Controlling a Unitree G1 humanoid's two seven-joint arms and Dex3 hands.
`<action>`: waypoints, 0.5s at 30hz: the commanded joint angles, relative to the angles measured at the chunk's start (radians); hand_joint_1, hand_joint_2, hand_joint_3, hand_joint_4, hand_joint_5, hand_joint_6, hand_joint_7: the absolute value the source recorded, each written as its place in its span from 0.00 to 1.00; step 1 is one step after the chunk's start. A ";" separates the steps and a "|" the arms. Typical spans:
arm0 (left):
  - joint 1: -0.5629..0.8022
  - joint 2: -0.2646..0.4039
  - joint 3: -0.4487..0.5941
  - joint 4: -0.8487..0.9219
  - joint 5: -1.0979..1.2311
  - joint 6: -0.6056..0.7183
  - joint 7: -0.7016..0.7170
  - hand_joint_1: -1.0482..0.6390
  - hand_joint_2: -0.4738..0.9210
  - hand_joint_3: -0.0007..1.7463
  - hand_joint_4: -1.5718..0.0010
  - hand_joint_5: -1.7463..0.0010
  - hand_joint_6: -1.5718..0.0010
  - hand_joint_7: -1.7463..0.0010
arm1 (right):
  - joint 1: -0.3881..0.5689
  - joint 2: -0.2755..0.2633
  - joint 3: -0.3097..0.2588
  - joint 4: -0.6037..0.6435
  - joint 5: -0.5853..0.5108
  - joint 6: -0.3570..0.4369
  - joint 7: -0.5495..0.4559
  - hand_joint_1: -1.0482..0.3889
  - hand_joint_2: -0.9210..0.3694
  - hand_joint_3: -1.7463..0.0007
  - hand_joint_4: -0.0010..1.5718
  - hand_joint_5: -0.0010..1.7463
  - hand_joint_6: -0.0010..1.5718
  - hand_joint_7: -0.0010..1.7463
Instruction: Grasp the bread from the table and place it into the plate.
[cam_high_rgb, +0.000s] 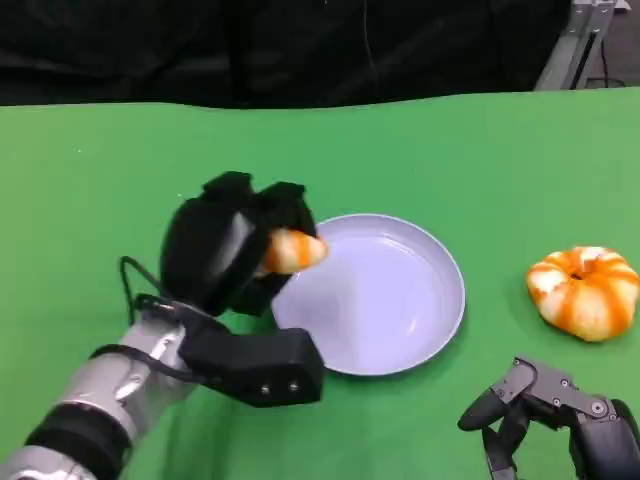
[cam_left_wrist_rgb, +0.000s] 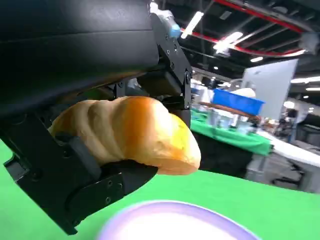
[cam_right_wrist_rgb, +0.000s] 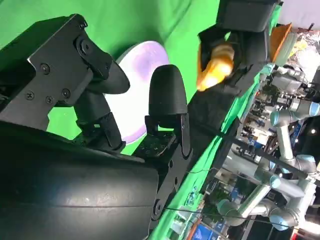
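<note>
My left hand (cam_high_rgb: 232, 245) grips a golden-brown bread roll (cam_high_rgb: 293, 251) and holds it in the air at the left rim of the pale lilac plate (cam_high_rgb: 400, 340). Up close in the left wrist view, the bread (cam_left_wrist_rgb: 135, 132) sits between black fingers (cam_left_wrist_rgb: 90, 172), with the plate's rim (cam_left_wrist_rgb: 170, 220) just below it. My right hand (cam_high_rgb: 560, 420) hovers above the front right of the table, fingers apart and holding nothing. The right wrist view shows its own fingers (cam_right_wrist_rgb: 167, 105), the plate (cam_right_wrist_rgb: 132, 90) beyond them, and the bread (cam_right_wrist_rgb: 215, 67) in my left hand (cam_right_wrist_rgb: 240, 30).
An orange and white striped pumpkin-shaped object (cam_high_rgb: 585, 290) lies on the green table (cam_high_rgb: 100, 180) to the right of the plate. A black curtain runs behind the table's far edge.
</note>
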 joint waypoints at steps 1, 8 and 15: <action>-0.027 -0.028 -0.005 -0.001 -0.014 0.001 -0.044 0.56 0.49 0.84 0.41 0.00 0.52 0.01 | 0.008 -0.006 0.001 -0.004 -0.003 -0.003 -0.005 0.79 0.45 0.25 0.52 0.96 0.51 0.71; -0.065 -0.104 -0.017 0.079 -0.031 0.011 -0.123 0.56 0.51 0.79 0.41 0.00 0.51 0.02 | 0.013 -0.007 0.001 -0.006 -0.005 -0.009 -0.006 0.79 0.45 0.25 0.52 0.97 0.52 0.72; -0.085 -0.128 -0.027 0.050 -0.064 0.105 -0.346 0.48 0.89 0.21 0.59 0.41 0.52 0.80 | 0.023 -0.009 0.000 -0.012 -0.005 -0.011 -0.005 0.78 0.45 0.25 0.51 0.97 0.51 0.71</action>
